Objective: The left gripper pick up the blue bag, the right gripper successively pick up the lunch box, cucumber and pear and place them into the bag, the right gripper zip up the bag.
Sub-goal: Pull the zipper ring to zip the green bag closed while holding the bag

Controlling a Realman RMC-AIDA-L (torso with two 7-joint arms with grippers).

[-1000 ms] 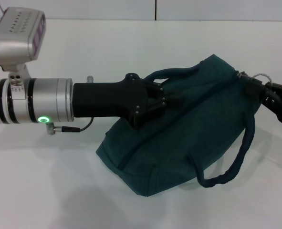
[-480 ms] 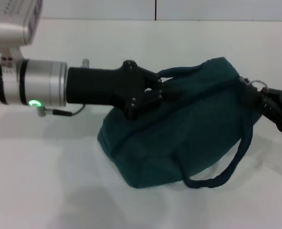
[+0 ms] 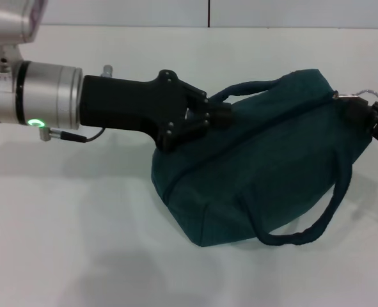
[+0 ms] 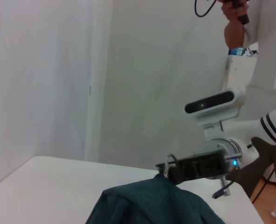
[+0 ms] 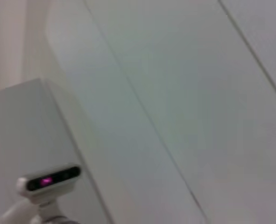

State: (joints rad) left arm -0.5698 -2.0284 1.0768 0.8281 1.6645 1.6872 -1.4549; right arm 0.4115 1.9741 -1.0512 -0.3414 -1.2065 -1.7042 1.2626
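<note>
Mid-table — left claw [image 3: 222, 115] pinching bag [image 3: 265, 166].

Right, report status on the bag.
Left gripper shut on bag's top. Right gripper at zipper end. Bag looks closed. Nothing in the way.

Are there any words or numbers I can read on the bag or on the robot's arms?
None: no readable words, numbers or brand marks in any view.
The bag is plain dark teal cloth with no label showing.
The left end effector, holding the bag's top, bears only a green light, no writing.
The right end effector, at the bag's zipper end, shows no writing.
</note>
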